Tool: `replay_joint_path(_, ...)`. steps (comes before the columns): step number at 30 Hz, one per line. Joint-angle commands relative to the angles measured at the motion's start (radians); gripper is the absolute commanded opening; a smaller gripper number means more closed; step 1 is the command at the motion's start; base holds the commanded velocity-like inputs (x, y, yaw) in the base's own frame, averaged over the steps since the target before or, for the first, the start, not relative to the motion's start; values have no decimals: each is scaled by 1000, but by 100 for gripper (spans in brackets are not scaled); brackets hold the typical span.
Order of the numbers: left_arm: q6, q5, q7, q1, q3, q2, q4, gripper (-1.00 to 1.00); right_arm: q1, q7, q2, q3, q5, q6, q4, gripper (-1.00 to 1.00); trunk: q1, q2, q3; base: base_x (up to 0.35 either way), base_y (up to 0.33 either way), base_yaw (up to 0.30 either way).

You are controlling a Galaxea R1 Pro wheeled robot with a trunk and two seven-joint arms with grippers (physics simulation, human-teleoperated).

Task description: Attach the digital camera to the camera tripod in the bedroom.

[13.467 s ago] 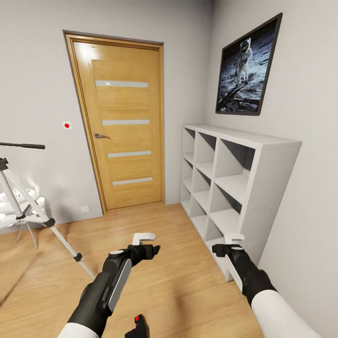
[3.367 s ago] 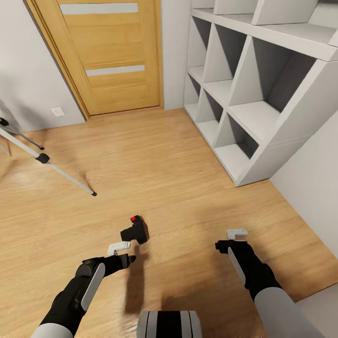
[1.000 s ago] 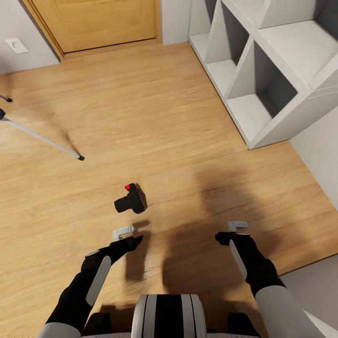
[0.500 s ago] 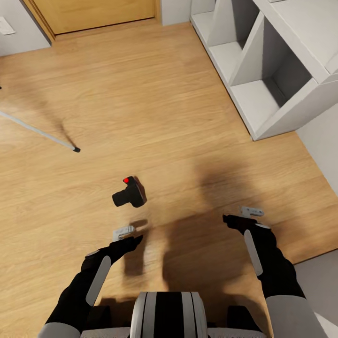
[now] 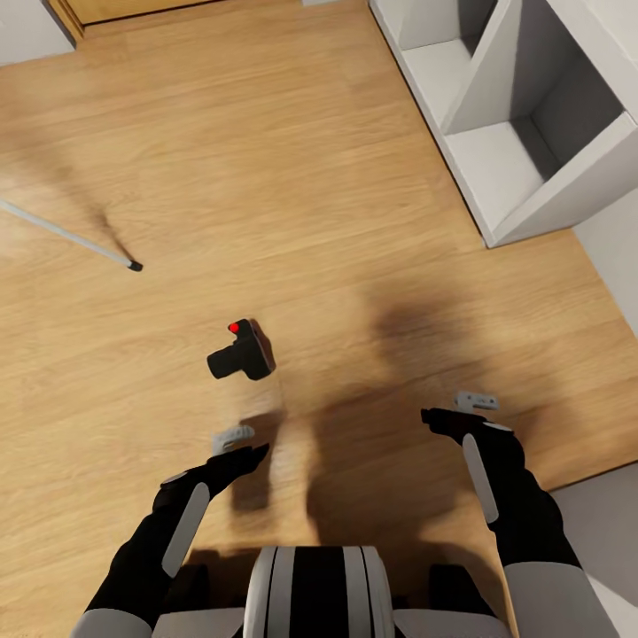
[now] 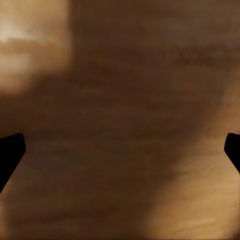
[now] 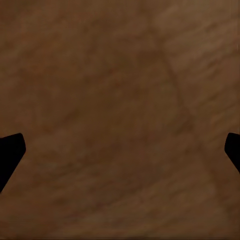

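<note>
The digital camera (image 5: 241,352) lies on the light wood floor, small and black, with a red dot on top and its lens toward the picture's left. My left gripper (image 5: 241,446) hovers a short way nearer to me than it, open and holding nothing. My right gripper (image 5: 456,408) hangs over bare floor well to the right of the camera, also open. Of the camera tripod, one silver leg (image 5: 66,235) with a black foot shows at the far left. In the left wrist view the dark fingertips (image 6: 10,155) stand wide apart over shaded floor, as do the fingertips (image 7: 10,152) in the right wrist view.
White cube shelves (image 5: 567,168) stand on the floor at the upper right, with grey wall base beyond them. My trunk (image 5: 315,589) sits at the bottom centre. The wooden door's foot (image 5: 124,7) is at the top left edge. Open floor surrounds the camera.
The head view has tilted further down, so the floor, shelves and tripod leg slid up the picture. My right gripper shifted slightly right and forward. The camera lies where it was.
</note>
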Motion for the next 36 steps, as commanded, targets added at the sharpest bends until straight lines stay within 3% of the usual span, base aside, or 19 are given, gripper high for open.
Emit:
replay_joint_path(1, 5, 2, -2, 0, 1, -1, -1, 100, 0, -8, 0, 1, -10, 5, -2, 100, 0, 0, -4, 0, 0, 0)
replay_joint_path(31, -4, -1, 4, 0, -4, -6, -19, 100, 0, -12, 0, 0, -9, 14, -5, 100, 2, -1, -12, 0, 0, 0)
replay_joint_path(36, -16, -11, 8, 0, -8, -39, -18, 100, 0, -13, 0, 0, -9, 14, -5, 100, 2, -1, -12, 0, 0, 0)
